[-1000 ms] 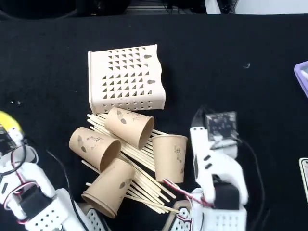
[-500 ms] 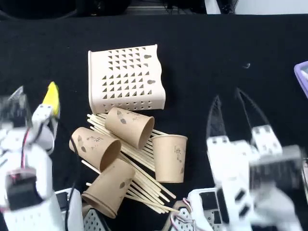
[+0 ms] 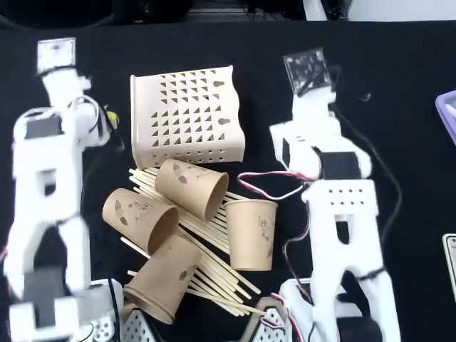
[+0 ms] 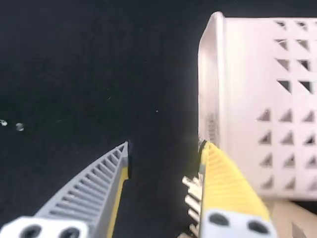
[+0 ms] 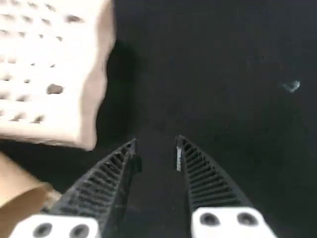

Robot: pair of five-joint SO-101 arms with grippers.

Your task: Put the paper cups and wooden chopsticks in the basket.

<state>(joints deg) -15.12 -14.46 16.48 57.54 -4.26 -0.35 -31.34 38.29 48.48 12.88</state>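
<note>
basket (image 3: 187,117): tipped on its side mid surface (image 3: 399,57), perforated wall up; mouth end not discernible.

paper cups (image 3: 192,187): four, lying heaped just on the arm-base side of the basket, nearest one close against its wall.

wooden chopsticks (image 3: 217,267): loose sheaf under and between the cups, long axis diagonal, from just beside the basket's left corner toward the right arm's base.

left fingers (image 4: 225,188): spread wide, nothing between, over bare surface just beside the basket's left end; yellow one near the wall, contact unclear; chopstick ends just beside its tip.

right fingers (image 5: 106,181): parted less, empty, over bare surface off the basket's right end, apart from it; cup rim farther back on the basket side.

judgement: pile toward the arm bases from both sets of fingers, not ahead of them. left nearer the chopstick ends, right nearer the cup on that side. likely needs a pull-back and turn before any grasp, or the basket righted first.
</note>
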